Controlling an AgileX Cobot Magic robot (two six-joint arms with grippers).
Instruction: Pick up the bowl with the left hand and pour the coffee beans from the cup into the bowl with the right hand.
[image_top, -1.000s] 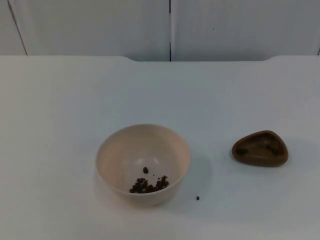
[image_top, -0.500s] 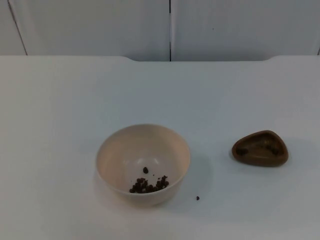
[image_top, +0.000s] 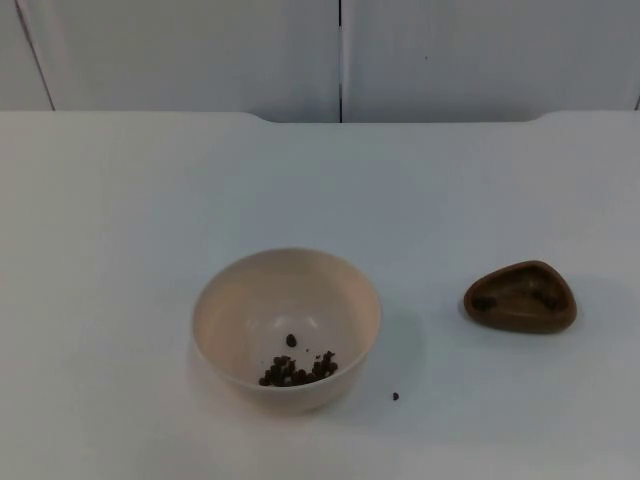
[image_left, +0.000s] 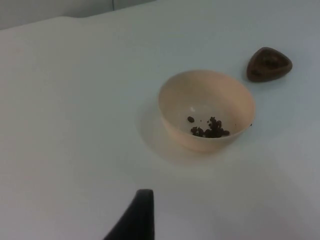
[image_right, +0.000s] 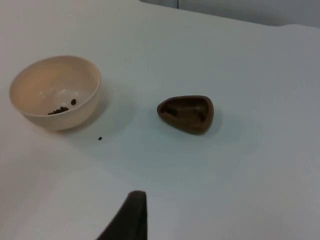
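Setting: a white table top (image_top: 130, 200) ran back to a grey partition wall (image_top: 200, 55), whose panels met at one dark vertical seam.
Bowl: one round, cream-coloured plastic bowl (image_top: 287, 330) stood upright on the table, toward the front and a little left of centre in the top view; it also appeared in the left wrist view (image_left: 206, 110) and the right wrist view (image_right: 55, 92).
Beans in bowl: a small cluster of dark brown coffee beans (image_top: 296, 368) lay on the bowl's floor against its near wall, with one bean slightly apart from the rest; the exact count could not be made out.
Stray bean: one single dark coffee bean (image_top: 395, 396) lay on the bare table just beside the bowl, on the side facing the brown cup; it was seen in the right wrist view as well (image_right: 100, 138).
Cup: one small, dark brown, rounded-triangular wooden cup (image_top: 520, 297) sat on the table well apart from the bowl, to its right, open side up, with a few dark specks inside that were too small to identify.
Left gripper: one black fingertip (image_left: 134, 219) of the left gripper stood above bare table, near the bowl but clear of it; whether its fingers were spread or pressed together could not be told.
Right gripper: one black fingertip (image_right: 127, 217) of the right gripper stood above bare table, apart from both cup and bowl; the spacing of its fingers likewise could not be told.
Contact: neither fingertip touched anything.
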